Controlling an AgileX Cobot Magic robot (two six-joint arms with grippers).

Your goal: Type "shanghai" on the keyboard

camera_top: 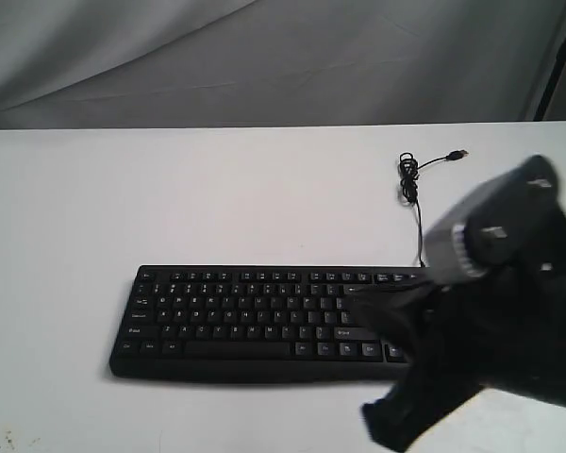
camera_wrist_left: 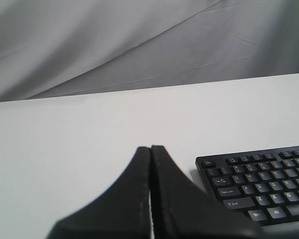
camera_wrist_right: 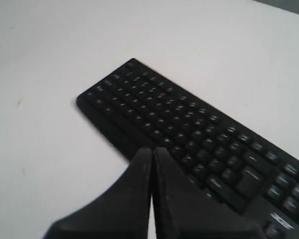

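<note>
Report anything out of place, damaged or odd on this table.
The keyboard sits flat and looks undamaged. One oddity: its USB cable connects to nothing; the plug lies loose on the table behind it.

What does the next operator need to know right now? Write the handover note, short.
Left gripper: shut, empty, over the bare table beyond the keyboard's Esc end.
Right gripper: shut, empty, above the keyboard towards its right part. It touches no key, and the arm is blurred in the exterior view.
Keyboard: flat on the table, its long edge towards the exterior camera. Its cable runs away behind it, plug lying loose.
Done: the pictures do not show which letters have been pressed.
Left: treat "shanghai" as unconfirmed and check progress before pressing anything.
</note>
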